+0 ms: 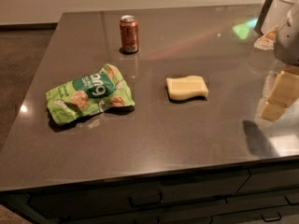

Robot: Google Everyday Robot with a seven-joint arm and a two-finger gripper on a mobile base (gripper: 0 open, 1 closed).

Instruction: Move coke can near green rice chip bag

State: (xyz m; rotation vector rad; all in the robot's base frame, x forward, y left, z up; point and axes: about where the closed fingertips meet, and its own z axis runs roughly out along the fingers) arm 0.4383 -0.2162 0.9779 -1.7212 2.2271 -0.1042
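The coke can [129,33] stands upright at the back of the dark counter, left of centre. It is red-orange with a silver top. The green rice chip bag [89,94] lies crumpled at the front left, a good way in front of the can and slightly left of it. My gripper [279,96] hangs at the right edge of the view, above the counter, far from both the can and the bag. It holds nothing that I can see.
A pale yellow sponge-like block [187,87] lies mid-counter between the gripper and the bag. The counter [154,139] has drawers along its front edge [145,199]. A white container [280,6] stands at the back right corner. The floor drops off to the left.
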